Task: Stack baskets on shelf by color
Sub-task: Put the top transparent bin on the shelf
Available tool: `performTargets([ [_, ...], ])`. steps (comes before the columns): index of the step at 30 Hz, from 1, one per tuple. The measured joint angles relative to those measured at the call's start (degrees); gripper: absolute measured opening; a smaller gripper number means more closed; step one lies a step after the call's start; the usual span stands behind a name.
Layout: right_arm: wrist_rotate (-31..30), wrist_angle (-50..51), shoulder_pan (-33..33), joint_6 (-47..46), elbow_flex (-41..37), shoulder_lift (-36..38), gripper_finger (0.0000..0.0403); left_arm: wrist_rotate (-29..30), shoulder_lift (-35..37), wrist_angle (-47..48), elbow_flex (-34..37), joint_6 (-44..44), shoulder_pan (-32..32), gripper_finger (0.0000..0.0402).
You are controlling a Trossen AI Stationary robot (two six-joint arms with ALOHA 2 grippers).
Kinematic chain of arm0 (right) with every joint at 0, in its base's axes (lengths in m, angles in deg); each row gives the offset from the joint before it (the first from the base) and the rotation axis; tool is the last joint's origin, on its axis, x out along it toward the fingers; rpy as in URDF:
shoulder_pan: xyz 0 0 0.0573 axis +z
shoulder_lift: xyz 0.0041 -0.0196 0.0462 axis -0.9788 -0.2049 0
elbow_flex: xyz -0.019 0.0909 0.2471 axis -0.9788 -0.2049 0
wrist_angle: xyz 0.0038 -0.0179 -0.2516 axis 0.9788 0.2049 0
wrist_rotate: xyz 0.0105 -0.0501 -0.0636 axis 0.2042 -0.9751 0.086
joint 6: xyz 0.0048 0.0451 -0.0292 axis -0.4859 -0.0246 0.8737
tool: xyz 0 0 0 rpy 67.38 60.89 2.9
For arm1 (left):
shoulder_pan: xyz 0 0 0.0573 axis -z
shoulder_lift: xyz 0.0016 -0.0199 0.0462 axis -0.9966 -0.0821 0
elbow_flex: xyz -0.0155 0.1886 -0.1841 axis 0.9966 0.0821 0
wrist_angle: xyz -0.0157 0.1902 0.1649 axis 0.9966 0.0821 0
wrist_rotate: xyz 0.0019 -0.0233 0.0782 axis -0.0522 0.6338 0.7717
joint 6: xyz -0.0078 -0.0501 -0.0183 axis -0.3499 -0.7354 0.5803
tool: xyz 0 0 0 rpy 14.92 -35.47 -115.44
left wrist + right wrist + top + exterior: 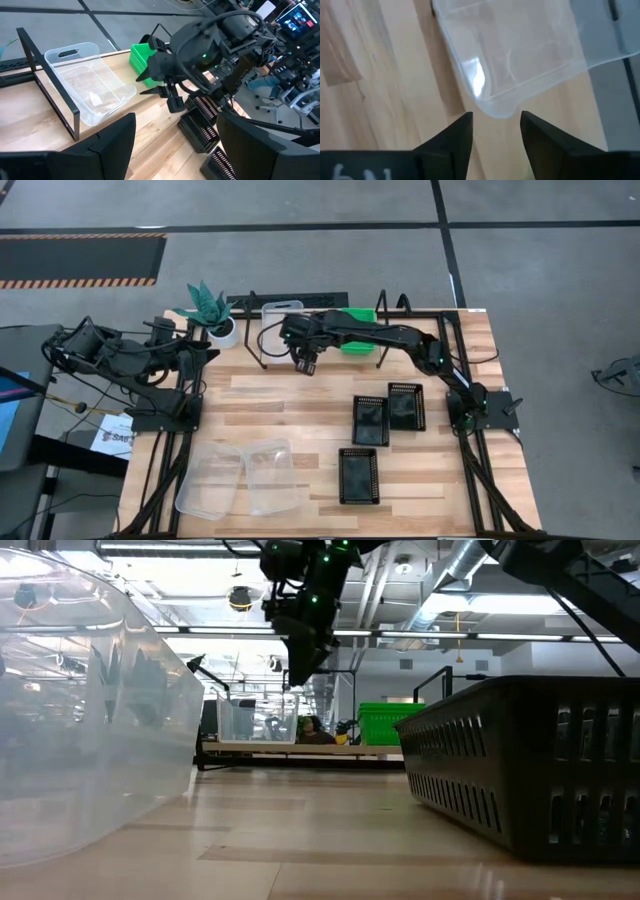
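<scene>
The shelf [300, 340] stands at the table's far middle. One clear basket [283, 308] rests by its bottom on the plank, and green baskets [357, 316] sit to its right. My right gripper [305, 365] hovers open above the shelf's near side. In the right wrist view its fingers [496, 125] stand just short of the clear basket's rounded corner [500, 107], with nothing between them. Three black baskets [369, 420] lie on the table's right half and two clear baskets [240, 478] near the front left. My left gripper [205, 355] waits open at the left edge.
A potted teal plant [212, 313] stands left of the shelf. The shelf's black wire legs [60, 95] rise beside the clear basket. In the low view a black basket [530, 770] and a clear one [90, 710] sit close to the front edge.
</scene>
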Motion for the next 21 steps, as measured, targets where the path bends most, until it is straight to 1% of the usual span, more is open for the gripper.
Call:
performTargets([
  [3,0.0,1.3,-0.2,0.0,0.0,0.0,0.0181,-0.5,0.0,0.1,0.0,-0.1,0.0,0.0265],
  [10,0.2,0.8,-0.5,-1.3,-3.9,0.1,0.0178,-1.5,0.0,0.5,0.0,-0.7,0.0,0.0265],
  [17,0.9,-4.7,-0.4,-0.9,-5.7,0.0,0.0178,-1.4,0.0,0.5,0.0,-1.1,0.0,0.0265],
  [21,3.0,-5.7,-0.4,-0.9,-5.7,0.0,0.0174,-1.4,0.0,0.5,0.0,-1.1,0.0,0.0265],
])
